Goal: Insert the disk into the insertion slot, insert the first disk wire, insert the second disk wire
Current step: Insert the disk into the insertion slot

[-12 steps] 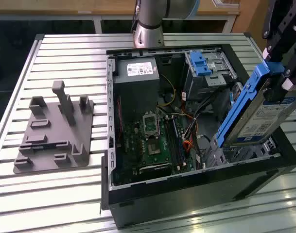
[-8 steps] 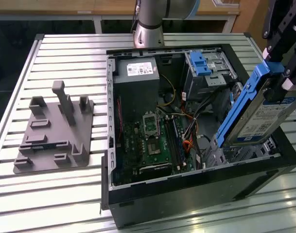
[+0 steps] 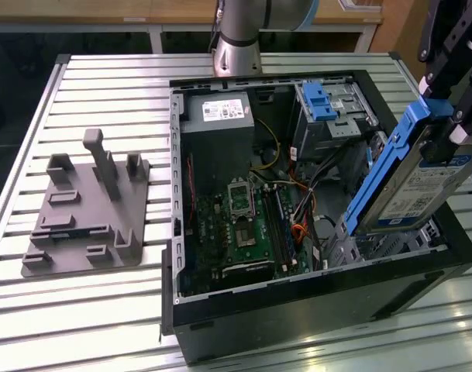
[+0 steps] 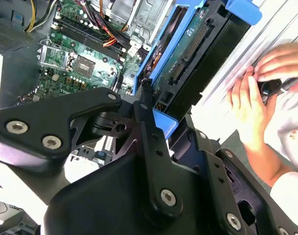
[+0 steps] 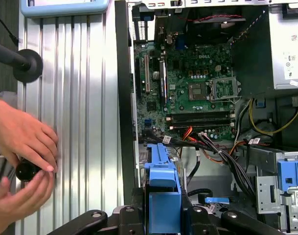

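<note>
1 disk (image 3: 412, 186) w/in end effector (image 3: 451, 124).

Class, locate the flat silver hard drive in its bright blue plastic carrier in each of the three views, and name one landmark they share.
Exterior view: the silver hard drive, at the exterior view's right, tilted over the open black computer case.
Second wrist view: its circuit-board underside faces the camera.
First wrist view: edge-on, its blue carrier towards the camera.
Shared landmark: the green motherboard.
</note>
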`<state>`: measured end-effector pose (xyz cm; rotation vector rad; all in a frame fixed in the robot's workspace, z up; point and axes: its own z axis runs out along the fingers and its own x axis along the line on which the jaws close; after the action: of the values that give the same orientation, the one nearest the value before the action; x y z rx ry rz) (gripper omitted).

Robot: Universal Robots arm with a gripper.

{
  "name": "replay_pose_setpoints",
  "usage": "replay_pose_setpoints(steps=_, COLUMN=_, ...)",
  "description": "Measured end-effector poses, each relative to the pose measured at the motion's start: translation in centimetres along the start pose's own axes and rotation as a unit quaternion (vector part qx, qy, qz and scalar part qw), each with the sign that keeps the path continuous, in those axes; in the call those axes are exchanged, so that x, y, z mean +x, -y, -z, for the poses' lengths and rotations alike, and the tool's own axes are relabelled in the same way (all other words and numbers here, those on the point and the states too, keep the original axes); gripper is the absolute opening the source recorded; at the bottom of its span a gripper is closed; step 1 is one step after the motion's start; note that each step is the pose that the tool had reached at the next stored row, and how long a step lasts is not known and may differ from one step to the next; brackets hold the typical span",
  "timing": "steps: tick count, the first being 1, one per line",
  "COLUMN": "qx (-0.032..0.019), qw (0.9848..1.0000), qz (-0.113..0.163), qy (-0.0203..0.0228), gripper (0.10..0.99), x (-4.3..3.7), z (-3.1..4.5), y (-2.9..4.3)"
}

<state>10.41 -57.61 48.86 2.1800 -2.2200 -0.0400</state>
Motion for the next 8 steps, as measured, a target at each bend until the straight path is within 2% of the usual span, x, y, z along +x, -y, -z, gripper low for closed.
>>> replay_pose_setpoints(steps=8, qx=0.0000, qw=1.0000, qz=0.000, qy=0.0000, gripper=0.365, x=0.00, z=0.00, y=0.00)
